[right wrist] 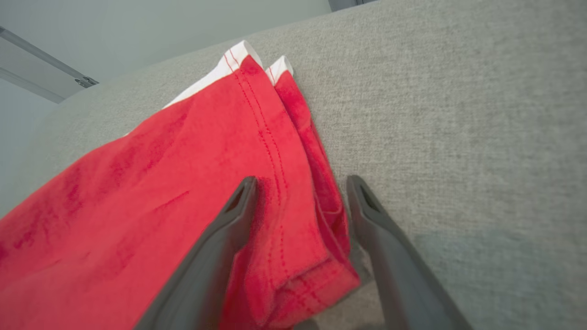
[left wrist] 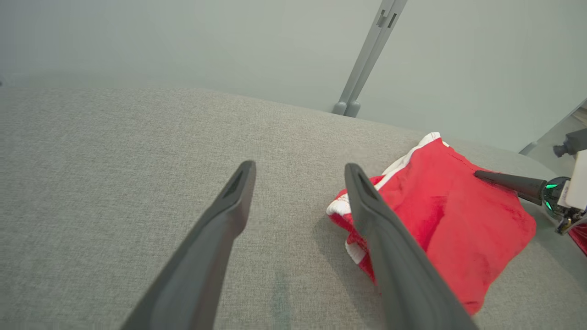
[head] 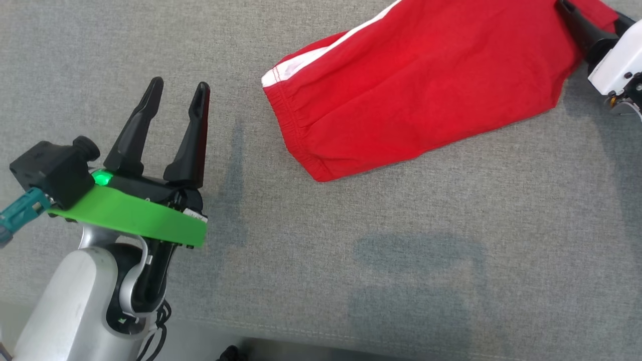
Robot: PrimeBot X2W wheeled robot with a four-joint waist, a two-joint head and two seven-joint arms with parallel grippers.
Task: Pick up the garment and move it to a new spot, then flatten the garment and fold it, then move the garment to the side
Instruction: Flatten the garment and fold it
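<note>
The garment is a pair of red shorts with a white side stripe, folded flat on the grey fabric surface at the upper right of the head view. My left gripper hovers open at the lower left, well clear of the elastic waistband. In the left wrist view my left gripper points past the garment, which lies to its right. My right gripper is open, its fingers straddling the garment's hemmed edge. One right finger lies over the cloth at the top right of the head view.
The surface's front edge runs along the bottom of the head view. A pale wall with a grey post stands beyond the far edge. Bare grey fabric spreads between my left gripper and the garment.
</note>
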